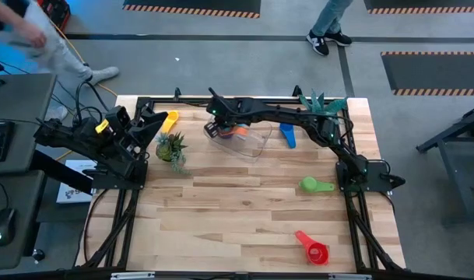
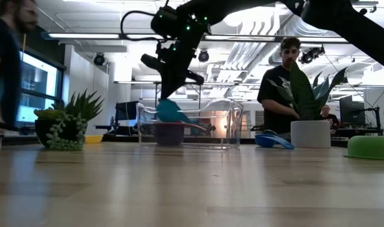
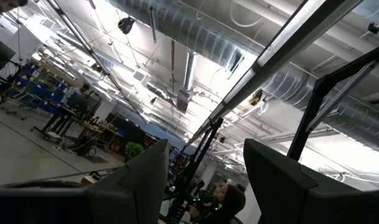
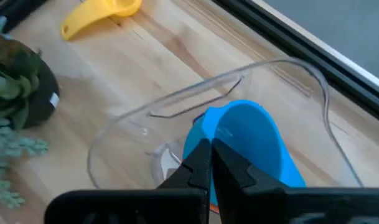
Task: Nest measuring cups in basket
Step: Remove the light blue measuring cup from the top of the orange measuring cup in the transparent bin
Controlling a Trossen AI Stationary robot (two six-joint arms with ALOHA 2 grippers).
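Clear transparent plastic basket (image 4: 313,87) stood at the table's far middle. Right gripper (image 4: 211,163) hung inside its rim, fingers clamped on the light blue round-bowled measuring cup (image 4: 245,140), bowl beyond the fingertips. Left gripper (image 3: 205,180) parked left, fingers parted, empty.

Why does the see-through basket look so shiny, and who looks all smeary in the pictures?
Low view: bright room lights shine through the basket, giving its walls a pale glare. Right wrist view: light catches only its rim, and the right claw holding the blue cup looks soft because it is so close. High view: the person at the top left corner is smeared.
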